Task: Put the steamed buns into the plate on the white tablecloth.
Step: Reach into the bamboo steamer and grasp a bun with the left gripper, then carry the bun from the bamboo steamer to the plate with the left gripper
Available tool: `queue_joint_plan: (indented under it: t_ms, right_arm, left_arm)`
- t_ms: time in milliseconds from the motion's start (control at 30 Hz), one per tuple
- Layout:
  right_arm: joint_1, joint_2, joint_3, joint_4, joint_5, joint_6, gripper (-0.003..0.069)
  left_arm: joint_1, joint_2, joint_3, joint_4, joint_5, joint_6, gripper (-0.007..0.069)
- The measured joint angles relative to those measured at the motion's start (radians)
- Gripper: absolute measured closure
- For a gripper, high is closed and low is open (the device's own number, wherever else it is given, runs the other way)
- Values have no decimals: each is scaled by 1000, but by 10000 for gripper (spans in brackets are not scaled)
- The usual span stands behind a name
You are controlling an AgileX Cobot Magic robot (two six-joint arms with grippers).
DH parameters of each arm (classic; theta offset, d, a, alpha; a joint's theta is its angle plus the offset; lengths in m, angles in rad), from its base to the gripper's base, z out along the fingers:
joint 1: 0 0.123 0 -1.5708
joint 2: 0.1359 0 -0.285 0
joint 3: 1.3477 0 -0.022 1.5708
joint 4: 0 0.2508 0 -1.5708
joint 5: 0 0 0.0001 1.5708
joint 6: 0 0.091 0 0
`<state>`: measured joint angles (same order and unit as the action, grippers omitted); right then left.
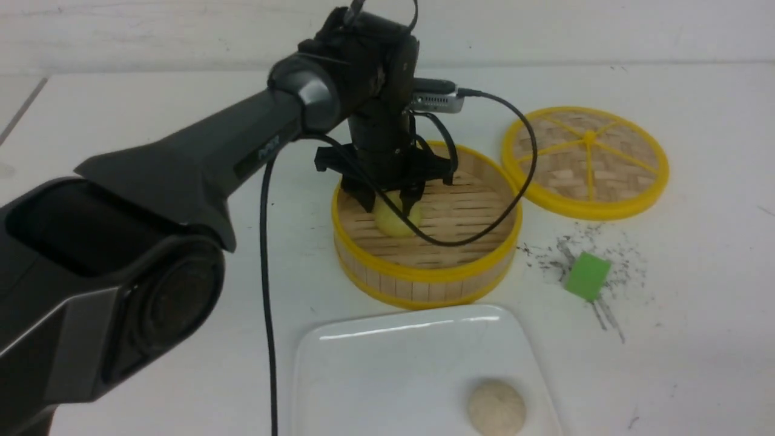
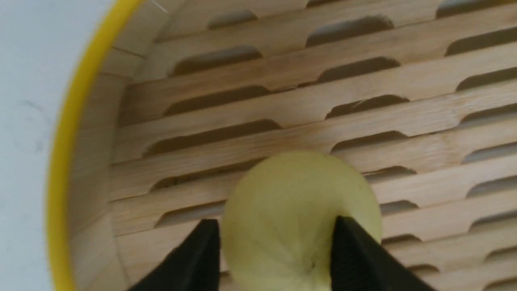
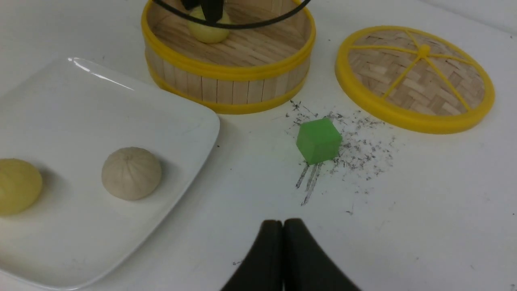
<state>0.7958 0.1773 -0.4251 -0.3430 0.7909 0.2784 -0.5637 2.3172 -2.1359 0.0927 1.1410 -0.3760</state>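
**Two buns on the plate, one yellow bun between my left claw's fingers**

Nearest to me, at the lower middle of the front view, the white plate (image 1: 387, 363) lies on the white tablecloth (image 1: 696, 339). A beige bun (image 1: 496, 407) sits on it toward the lower right, pleats up. My right wrist camera shows a yellow bun (image 3: 16, 186) on the same plate, beside the beige one but apart from it (the front view does not reach that part of the plate). My right claw (image 3: 282, 223) appears only in that wrist picture. Its fingers are pressed together with nothing between them, over bare cloth.

Just beyond the plate, at the centre of the front view, stands the bamboo steamer (image 1: 424, 284), uncovered. A second yellow bun (image 1: 390, 229) rests on its slatted floor, toward the left side. My left claw (image 1: 389, 206) points down into the steamer with its fingers spread, one on each side of that bun. I cannot tell whether the pads touch it.

Right of the steamer, a green block (image 1: 587, 275) lies among dark specks. Farthest off, at the upper right, the woven lid (image 1: 584, 160) lies flat on the cloth.
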Motion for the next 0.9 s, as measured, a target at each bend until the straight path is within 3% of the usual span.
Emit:
queue_joint_plan:
  t_ms: [33, 100, 200, 233, 667, 767, 900]
  right_arm:
    - [0, 0, 0, 0, 0, 0, 641]
    - [0, -3, 0, -6, 1, 0, 639]
    - [0, -14, 0, -17, 9, 0, 638]
    - [0, -19, 0, -23, 15, 0, 636]
    - [0, -75, 0, -39, 30, 3, 621]
    - [0, -95, 0, -40, 30, 10, 617]
    - [0, -112, 0, -43, 37, 25, 613]
  left_arm:
    - [0, 0, 0, 0, 0, -2, 292]
    - [0, 4, -1, -1, -2, -14, 438]
    - [0, -4, -9, -9, 1, -16, 581]
    - [0, -18, -12, -21, 4, -15, 596]
    - [0, -436, -23, -80, 96, 44, 600]
    - [0, -530, 33, -114, 96, 50, 600]
    - [-32, -652, 255, -205, 96, 98, 599]
